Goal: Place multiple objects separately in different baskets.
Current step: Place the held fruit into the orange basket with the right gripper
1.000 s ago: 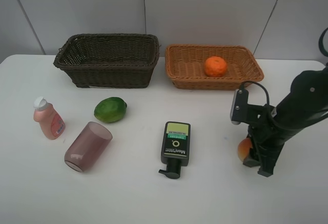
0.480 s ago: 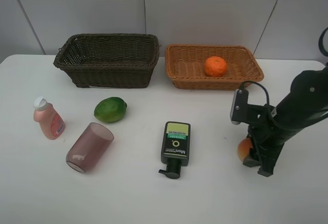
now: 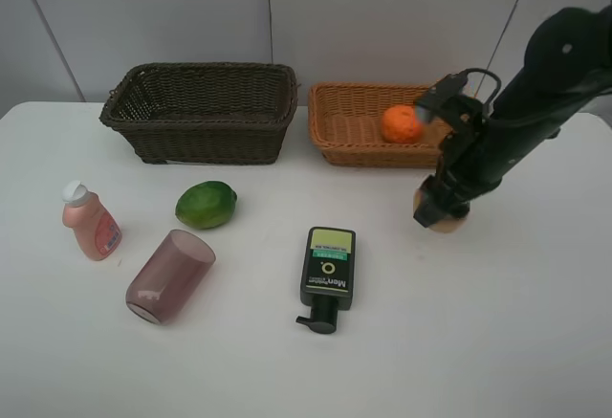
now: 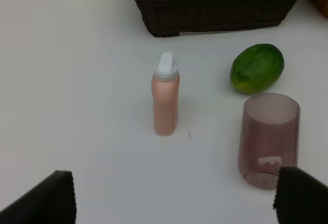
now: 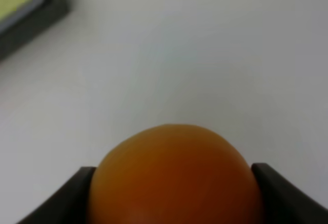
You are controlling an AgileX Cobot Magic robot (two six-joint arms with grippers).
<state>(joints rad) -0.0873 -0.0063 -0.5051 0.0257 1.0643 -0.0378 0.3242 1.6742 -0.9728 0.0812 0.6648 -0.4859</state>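
My right gripper [image 3: 435, 209] is shut on the red-yellow peach-like fruit [image 3: 444, 223], holding it above the table just in front of the light tan basket [image 3: 344, 133]. In the right wrist view the fruit [image 5: 174, 175] fills the space between both fingers. An orange [image 3: 403, 123] lies in the tan basket. The dark brown basket [image 3: 201, 112] stands left of it. My left gripper [image 4: 174, 203] is open, apart from the pink bottle [image 4: 165, 101], green fruit [image 4: 257, 68] and purple cup [image 4: 269, 139]. It does not show in the exterior view.
The pink bottle [image 3: 91, 222] stands upright at the left. Near it are the green fruit [image 3: 206, 204] and the purple cup [image 3: 170, 275], which lies on its side. The dark pump bottle [image 3: 328, 265] lies flat mid-table, left of the right arm.
My right arm has risen off the table with the peach-like fruit and swung back and left towards the tan basket. The purple cup has rolled slightly.
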